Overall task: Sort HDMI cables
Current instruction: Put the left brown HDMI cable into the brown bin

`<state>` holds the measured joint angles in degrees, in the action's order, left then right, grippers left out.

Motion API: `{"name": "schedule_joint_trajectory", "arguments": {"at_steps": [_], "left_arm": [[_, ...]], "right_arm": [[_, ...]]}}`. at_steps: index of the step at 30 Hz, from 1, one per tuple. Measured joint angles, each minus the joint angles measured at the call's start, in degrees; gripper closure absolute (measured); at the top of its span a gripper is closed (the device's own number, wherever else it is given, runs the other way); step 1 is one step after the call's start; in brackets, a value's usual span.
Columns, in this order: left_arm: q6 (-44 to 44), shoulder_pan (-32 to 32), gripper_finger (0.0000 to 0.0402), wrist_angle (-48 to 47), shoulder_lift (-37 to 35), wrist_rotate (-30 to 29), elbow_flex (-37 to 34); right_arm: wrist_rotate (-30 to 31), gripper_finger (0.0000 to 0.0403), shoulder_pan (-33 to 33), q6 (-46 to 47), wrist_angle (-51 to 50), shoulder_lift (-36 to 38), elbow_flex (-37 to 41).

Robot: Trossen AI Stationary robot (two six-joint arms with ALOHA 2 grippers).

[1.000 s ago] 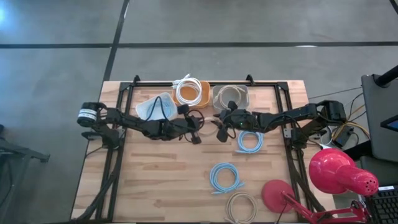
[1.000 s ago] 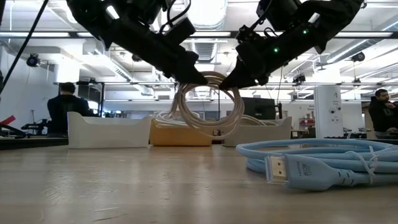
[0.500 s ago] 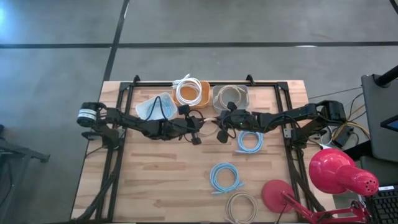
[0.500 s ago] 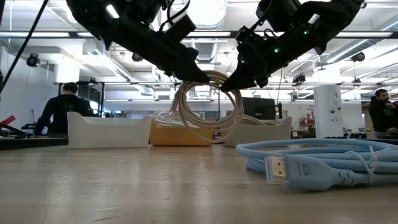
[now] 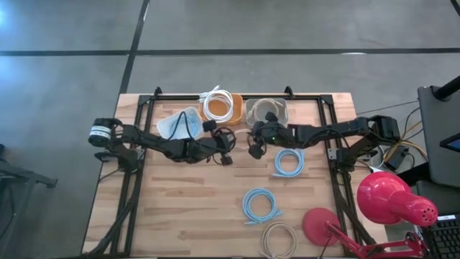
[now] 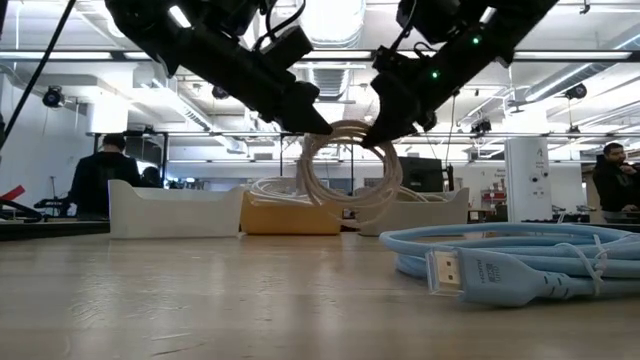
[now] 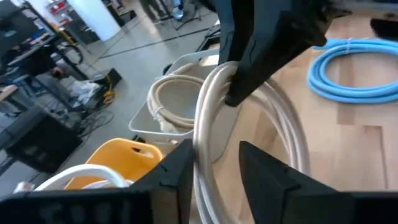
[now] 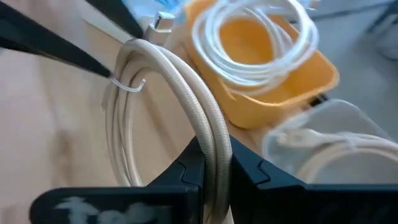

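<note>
The left pincer (image 6: 318, 122) is partly open at one beige coiled cable (image 6: 350, 170); the right pincer is closed on its upper part and holds it upright in the air above the wooden counter (image 5: 194, 194). Far behind it stand an orange tray (image 5: 231, 109) with a white coiled cable (image 5: 215, 105) and a pale grey tray (image 5: 282, 106) with another beige coil (image 7: 171, 102). A light blue coiled cable (image 6: 520, 262) lies on the counter, near and to the right.
</note>
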<state>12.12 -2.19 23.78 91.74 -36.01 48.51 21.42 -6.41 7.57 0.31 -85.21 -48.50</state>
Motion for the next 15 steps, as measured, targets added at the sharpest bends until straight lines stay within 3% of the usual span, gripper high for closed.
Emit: {"name": "schedule_joint_trajectory", "arguments": {"at_steps": [7, 12, 15], "left_arm": [[0.0, 0.0, 0.0261, -0.4, 0.0, -2.3, 0.0], [0.0, 0.0, 0.026, -1.9, 0.0, -2.7, 0.0], [-0.1, 0.1, 0.026, -4.1, 0.0, -2.7, 0.0]], "right_arm": [[10.3, 0.037, 0.0, -0.1, -10.0, 0.0, -5.4], [17.9, 0.037, 0.0, 0.0, -22.5, 0.0, -11.6], [19.5, 0.037, 0.0, 0.8, -30.2, 0.1, -15.6]]}}
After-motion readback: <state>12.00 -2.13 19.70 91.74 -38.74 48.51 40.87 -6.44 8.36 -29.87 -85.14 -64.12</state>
